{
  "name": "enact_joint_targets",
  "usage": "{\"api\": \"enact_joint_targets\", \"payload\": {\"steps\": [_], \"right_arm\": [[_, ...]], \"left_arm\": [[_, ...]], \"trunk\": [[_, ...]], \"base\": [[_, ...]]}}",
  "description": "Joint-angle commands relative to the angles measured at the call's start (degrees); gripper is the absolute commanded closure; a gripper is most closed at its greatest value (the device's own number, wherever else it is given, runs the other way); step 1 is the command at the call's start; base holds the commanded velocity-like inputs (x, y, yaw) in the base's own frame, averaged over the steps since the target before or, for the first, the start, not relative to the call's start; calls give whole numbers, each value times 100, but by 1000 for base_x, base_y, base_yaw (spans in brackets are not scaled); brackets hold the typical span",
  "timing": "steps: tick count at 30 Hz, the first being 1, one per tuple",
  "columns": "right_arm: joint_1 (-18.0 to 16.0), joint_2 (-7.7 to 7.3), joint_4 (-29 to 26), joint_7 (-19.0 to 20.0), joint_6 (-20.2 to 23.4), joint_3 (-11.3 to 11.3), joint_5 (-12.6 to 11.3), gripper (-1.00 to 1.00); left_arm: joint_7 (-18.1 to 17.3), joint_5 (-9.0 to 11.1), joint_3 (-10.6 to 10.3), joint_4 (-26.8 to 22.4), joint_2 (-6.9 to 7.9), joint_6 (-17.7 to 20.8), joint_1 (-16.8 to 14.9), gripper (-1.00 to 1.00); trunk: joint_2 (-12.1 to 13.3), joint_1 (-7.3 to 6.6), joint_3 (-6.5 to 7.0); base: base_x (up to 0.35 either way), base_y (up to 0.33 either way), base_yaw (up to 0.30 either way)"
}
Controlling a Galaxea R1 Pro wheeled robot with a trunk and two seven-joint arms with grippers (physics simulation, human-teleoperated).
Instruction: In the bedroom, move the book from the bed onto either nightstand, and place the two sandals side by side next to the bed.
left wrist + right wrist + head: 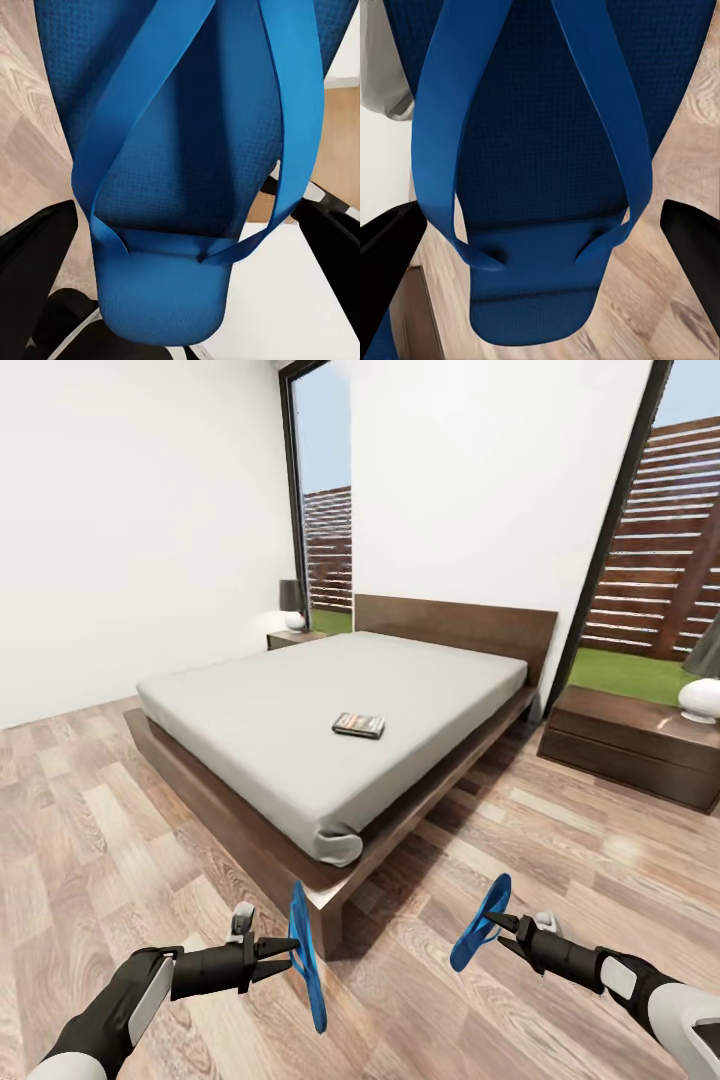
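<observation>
The book (358, 725) lies flat on the off-white mattress of the bed (300, 710), toward its right side. Low over the wood floor, near the bed's front corner, my left gripper (285, 950) is shut on one blue sandal (305, 960), which it holds on edge. To the right of that corner my right gripper (495, 922) is shut on the other sandal (482, 923), also off the floor. Each wrist view shows a sandal close up (187, 187) (555, 165) between black fingers (37, 255) (694, 240). One nightstand (295, 638) stands left of the headboard, another (630, 745) at the right.
A dark lamp (292, 600) stands on the left nightstand and a white round lamp (700, 700) on the right one. Tall windows flank the headboard wall. Wood floor (560, 840) stretches along the bed's right side and another stretch (80, 840) along its left.
</observation>
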Motion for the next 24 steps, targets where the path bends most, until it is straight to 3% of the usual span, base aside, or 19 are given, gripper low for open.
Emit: {"api": "enact_joint_targets", "payload": {"steps": [1, 24], "right_arm": [[-7, 0, 15, 25, 39, 42, -62, 100], [-7, 0, 15, 31, 39, 39, -62, 100]], "left_arm": [[-12, 11, 2, 0, 0, 36, -4, 100], [-7, 11, 2, 0, 0, 35, -4, 100]], "trunk": [[-2, 0, -5], [-2, 0, -5]], "base": [[123, -170, 166], [123, -178, 166]]}}
